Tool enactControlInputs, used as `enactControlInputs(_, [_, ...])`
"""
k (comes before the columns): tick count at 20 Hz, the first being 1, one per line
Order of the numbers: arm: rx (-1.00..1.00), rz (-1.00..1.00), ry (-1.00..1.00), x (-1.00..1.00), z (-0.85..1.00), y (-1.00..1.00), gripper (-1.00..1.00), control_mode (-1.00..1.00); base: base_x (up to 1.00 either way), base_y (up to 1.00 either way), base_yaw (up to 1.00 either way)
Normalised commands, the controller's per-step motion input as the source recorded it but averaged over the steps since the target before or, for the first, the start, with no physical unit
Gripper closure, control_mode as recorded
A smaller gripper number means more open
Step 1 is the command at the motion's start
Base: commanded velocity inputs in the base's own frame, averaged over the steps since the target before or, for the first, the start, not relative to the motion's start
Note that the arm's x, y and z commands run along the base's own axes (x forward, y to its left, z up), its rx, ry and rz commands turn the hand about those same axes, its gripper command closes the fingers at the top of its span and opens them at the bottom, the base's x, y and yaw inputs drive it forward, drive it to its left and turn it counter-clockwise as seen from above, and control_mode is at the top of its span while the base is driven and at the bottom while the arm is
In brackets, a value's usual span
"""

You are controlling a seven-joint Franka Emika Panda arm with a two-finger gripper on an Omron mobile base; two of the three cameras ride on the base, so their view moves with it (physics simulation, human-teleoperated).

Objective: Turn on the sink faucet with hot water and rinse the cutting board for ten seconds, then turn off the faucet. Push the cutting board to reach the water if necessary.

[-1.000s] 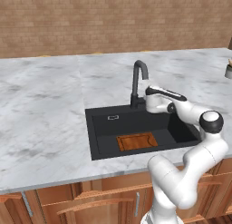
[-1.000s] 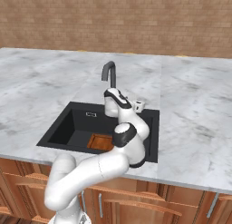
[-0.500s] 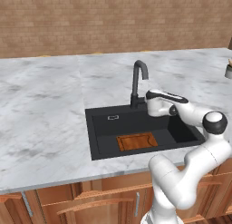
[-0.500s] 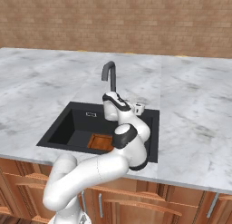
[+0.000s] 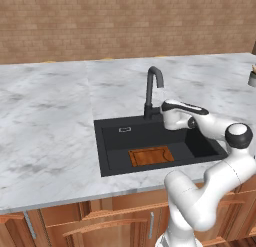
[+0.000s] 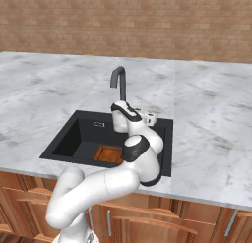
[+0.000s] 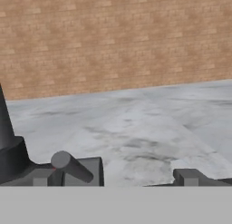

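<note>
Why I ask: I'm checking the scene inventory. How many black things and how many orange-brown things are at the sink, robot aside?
Black: 2, the sink faucet and the sink
Orange-brown: 1, the cutting board
Total: 3

Matte black faucet, wooden board

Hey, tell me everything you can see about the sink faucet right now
The sink faucet is a tall matte black gooseneck tap, standing upright on the back rim of the sink. Its spout curves over toward the basin, and no water runs from it. In the hand view a short dark lever sticks out beside its thick base. The gripper is level with that base, one fingertip just by the lever; contact cannot be confirmed.
</note>
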Motion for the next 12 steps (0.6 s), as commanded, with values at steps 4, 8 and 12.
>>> enactControlInputs(4, [0.00,0.00,0.00,-0.03,0.00,-0.18,-1.00,-1.00,0.00,0.00,0.00])
enactControlInputs(8, [0.00,0.00,0.00,0.00,0.00,-0.06,-1.00,-1.00,0.00,0.00,0.00])
enactControlInputs(12, [0.00,0.00,0.00,0.00,0.00,0.03,-1.00,-1.00,0.00,0.00,0.00])
